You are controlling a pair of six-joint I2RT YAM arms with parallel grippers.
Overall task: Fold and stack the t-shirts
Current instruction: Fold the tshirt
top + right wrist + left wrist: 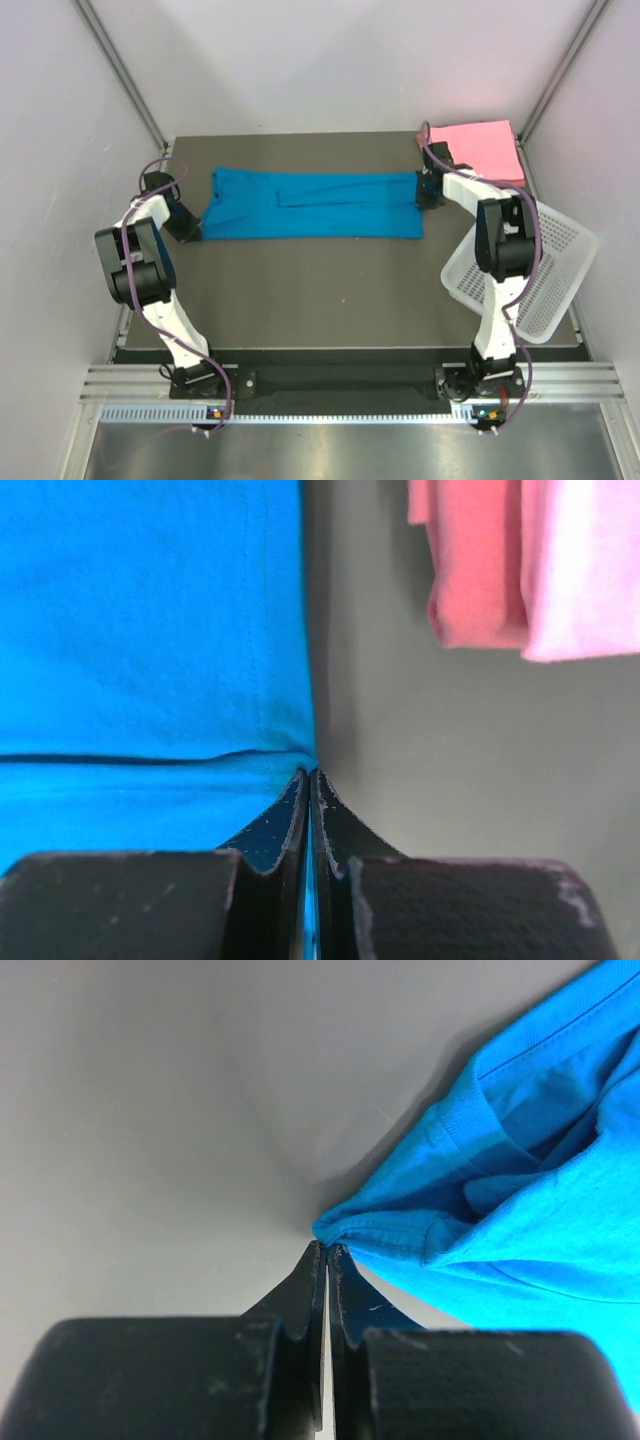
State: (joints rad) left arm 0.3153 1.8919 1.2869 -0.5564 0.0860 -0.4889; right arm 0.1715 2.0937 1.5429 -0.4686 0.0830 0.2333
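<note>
The blue t-shirt [310, 205] lies as a long folded strip across the middle of the table. My left gripper [198, 228] is at its left end. In the left wrist view that gripper [327, 1247] is shut, with a bunched corner of the blue t-shirt [520, 1220] pinched at its tips. My right gripper [425, 195] is at the strip's right end. Seen from the right wrist, the right gripper [310, 773] is shut on the blue t-shirt's [150, 630] edge, and blue cloth shows between the jaws. Folded pink t-shirts [480, 148] are stacked at the back right corner.
A white perforated basket [540, 275] lies tilted over the table's right edge beside the right arm. The pink stack [500, 570] sits a short way beyond the right gripper. Grey table [320, 290] stretches in front of the shirt. Walls enclose three sides.
</note>
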